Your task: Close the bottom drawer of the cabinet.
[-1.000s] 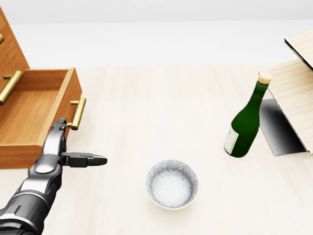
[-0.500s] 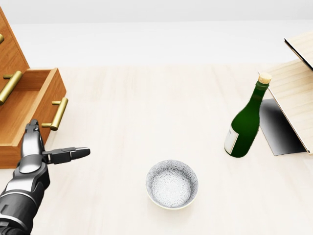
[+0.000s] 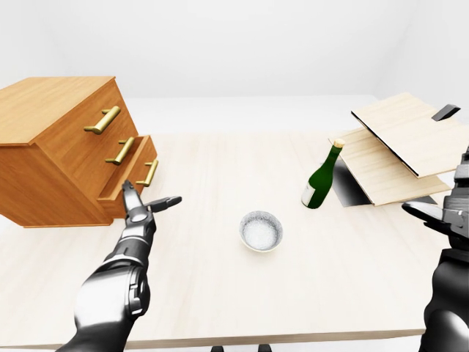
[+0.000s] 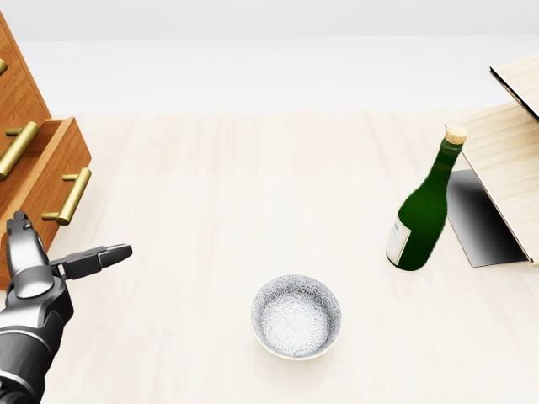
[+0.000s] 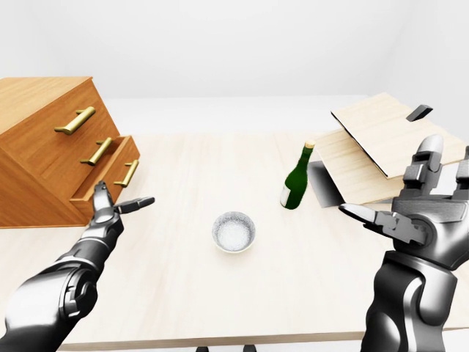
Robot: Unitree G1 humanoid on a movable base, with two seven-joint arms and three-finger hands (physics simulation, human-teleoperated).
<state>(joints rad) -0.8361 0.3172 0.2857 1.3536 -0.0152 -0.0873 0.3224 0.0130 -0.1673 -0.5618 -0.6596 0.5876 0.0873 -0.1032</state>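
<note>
The wooden cabinet (image 3: 55, 139) with three brass-handled drawers stands at the left of the table. Its bottom drawer (image 3: 135, 174) sticks out a little; its brass handle (image 4: 69, 198) shows in the head view. My left hand (image 3: 150, 196) is open, with upright fingers against the drawer front's lower right and the thumb pointing right. It also shows in the head view (image 4: 72, 237). My right hand (image 5: 399, 198) is open and empty, raised at the right edge of the right-eye view, far from the cabinet.
A patterned white bowl (image 4: 296, 316) sits in the middle of the light wood table (image 4: 253, 185). A corked green bottle (image 4: 424, 210) stands to its right. Light wooden boards (image 4: 505, 160) lean in a stack at the far right.
The bottom drawer has slid left, most of the way into the cabinet. My left hand has moved left with it, against its front. Bowl and bottle have not moved.
</note>
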